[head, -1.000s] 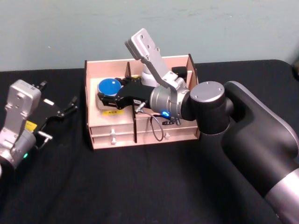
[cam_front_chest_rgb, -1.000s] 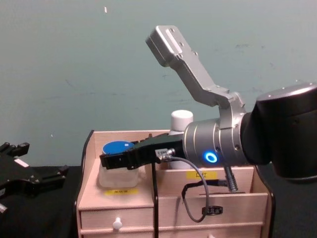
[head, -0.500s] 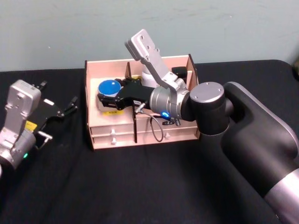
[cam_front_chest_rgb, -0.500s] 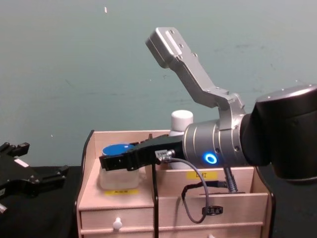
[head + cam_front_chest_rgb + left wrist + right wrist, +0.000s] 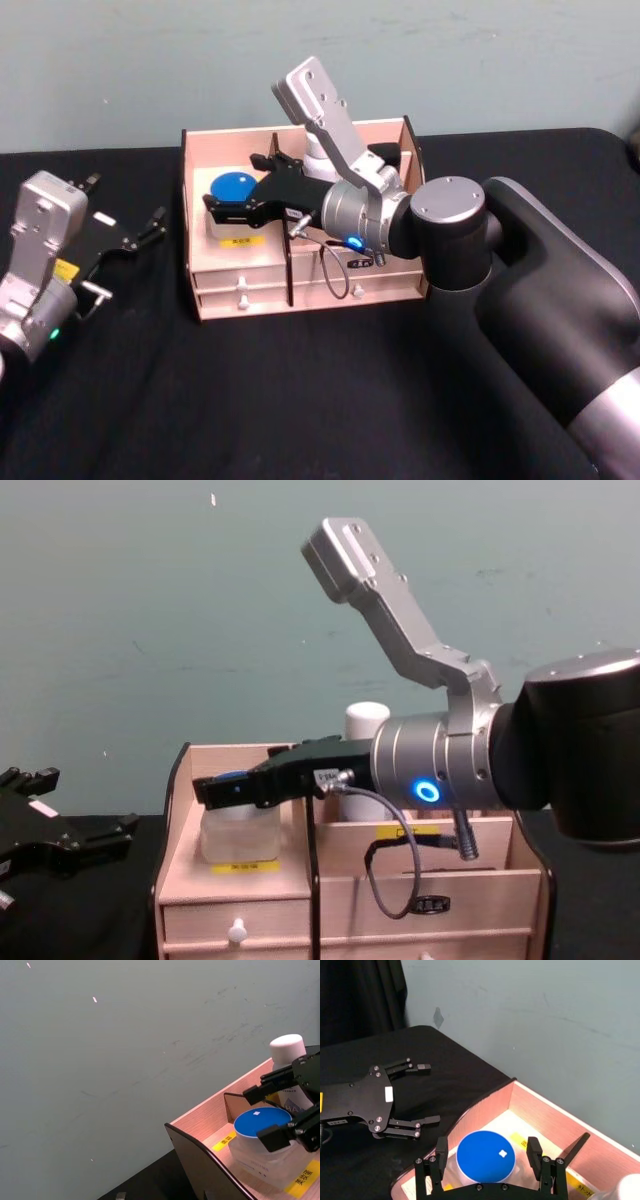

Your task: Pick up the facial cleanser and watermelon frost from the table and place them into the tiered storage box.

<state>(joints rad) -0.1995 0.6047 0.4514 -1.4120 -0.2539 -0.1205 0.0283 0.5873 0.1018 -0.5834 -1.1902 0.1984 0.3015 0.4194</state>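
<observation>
Head view: the watermelon frost sits in the tiered storage box, left compartment; the facial cleanser stands in the neighbouring compartment behind the divider. The right gripper, fingers spread and released, has risen off the jar. The left gripper waits splayed left of the box.

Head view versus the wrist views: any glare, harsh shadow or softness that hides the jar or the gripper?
Head view: even light, soft overall, the jar's blue lid still reads. Right wrist view: sharper, the open right gripper straddles the lid with no glare. Left wrist view: the box wall is evenly lit. Chest view: the blue light ring glows but washes out nothing.
</observation>
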